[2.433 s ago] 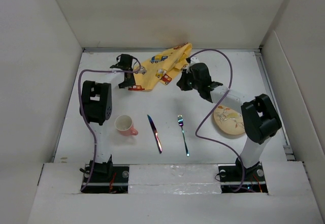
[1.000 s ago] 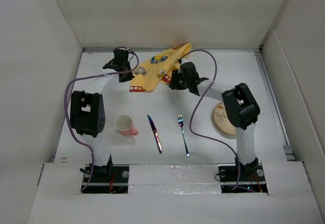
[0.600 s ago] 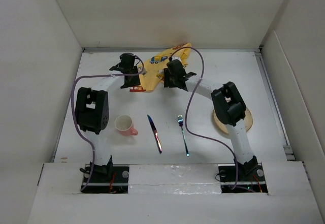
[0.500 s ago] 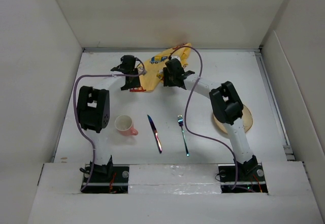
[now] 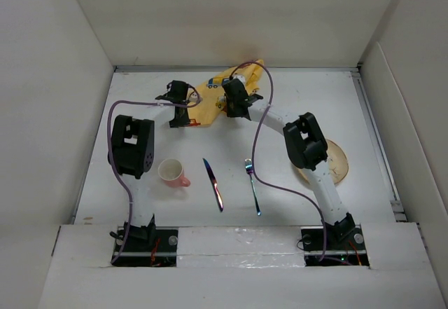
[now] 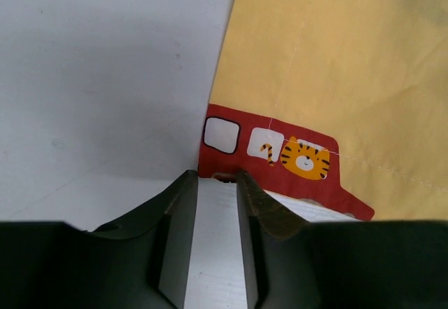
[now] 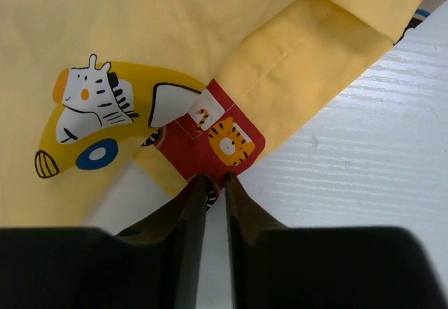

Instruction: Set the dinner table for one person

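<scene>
Dinner table [image 5: 392, 106] – white top fills view, pale panels around. Yellow mat [image 5: 213, 90] bunched at far centre. Plate [image 5: 337, 160] near right, nothing visible on it. Pink cup [image 5: 171, 172] near left, interior bare. Left gripper [image 6: 211, 180] closing on mat's red corner; right gripper [image 7: 214, 179] closing on mat edge – neither shut yet.

the cloth mat [image 5: 213, 93] is yellow, printed with a red vehicle carrying an orange striped tiger [image 6: 305, 160] and a yellow car with a black-and-white zebra [image 7: 94, 101]. the counter [image 5: 140, 88] is matte white. the cup [image 5: 171, 172] is pink, the plate [image 5: 336, 162] cream with a faint brown motif, and the arm cables [image 5: 255, 144] purple.
</scene>
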### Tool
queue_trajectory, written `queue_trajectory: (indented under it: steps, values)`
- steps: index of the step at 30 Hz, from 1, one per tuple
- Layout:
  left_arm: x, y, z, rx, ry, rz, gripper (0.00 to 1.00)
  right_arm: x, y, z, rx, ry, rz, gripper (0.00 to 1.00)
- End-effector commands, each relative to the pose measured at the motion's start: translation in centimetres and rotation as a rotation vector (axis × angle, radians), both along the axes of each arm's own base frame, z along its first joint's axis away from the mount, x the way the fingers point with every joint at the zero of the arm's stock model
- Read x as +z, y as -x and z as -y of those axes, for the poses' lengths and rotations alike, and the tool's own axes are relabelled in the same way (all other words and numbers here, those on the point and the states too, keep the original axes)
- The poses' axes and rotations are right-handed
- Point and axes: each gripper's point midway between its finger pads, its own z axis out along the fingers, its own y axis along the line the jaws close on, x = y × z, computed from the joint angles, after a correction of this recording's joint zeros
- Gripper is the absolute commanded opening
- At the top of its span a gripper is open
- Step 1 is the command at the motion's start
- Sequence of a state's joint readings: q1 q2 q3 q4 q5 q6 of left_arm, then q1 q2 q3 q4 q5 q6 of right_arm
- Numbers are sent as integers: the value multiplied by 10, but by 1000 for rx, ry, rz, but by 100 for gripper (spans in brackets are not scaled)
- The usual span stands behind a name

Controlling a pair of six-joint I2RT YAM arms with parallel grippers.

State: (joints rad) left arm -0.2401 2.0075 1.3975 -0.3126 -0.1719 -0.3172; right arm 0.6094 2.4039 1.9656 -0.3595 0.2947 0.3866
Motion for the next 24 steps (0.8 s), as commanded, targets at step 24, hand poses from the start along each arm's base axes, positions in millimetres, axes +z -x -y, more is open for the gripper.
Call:
queue_trajectory:
  steps: [24]
  values:
    - [122,-13,0,32,77,300,0,92,35,65,-22,-84,165,0]
